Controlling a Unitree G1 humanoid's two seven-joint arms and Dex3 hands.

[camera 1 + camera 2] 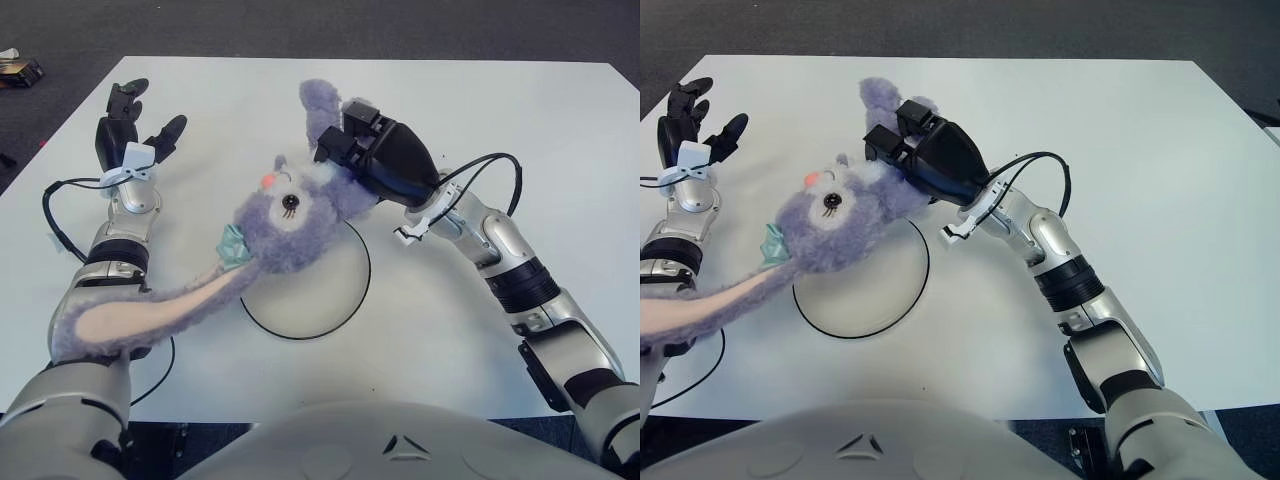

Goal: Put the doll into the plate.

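Note:
The doll (285, 215) is a purple plush rabbit with a pink nose, a teal bow and one long pink-lined ear (150, 318) trailing toward the lower left. My right hand (372, 155) is shut on its body and holds it in the air, head over the upper left part of the plate. The plate (322, 295) is a white disc with a thin black rim, flat on the table's middle. My left hand (130, 125) shows at the table's far left, fingers spread, holding nothing, well apart from the doll.
The white table (500, 120) extends wide to the right and back. A black cable (60, 215) loops beside my left forearm. A small dark object (20, 70) lies on the floor beyond the table's left corner.

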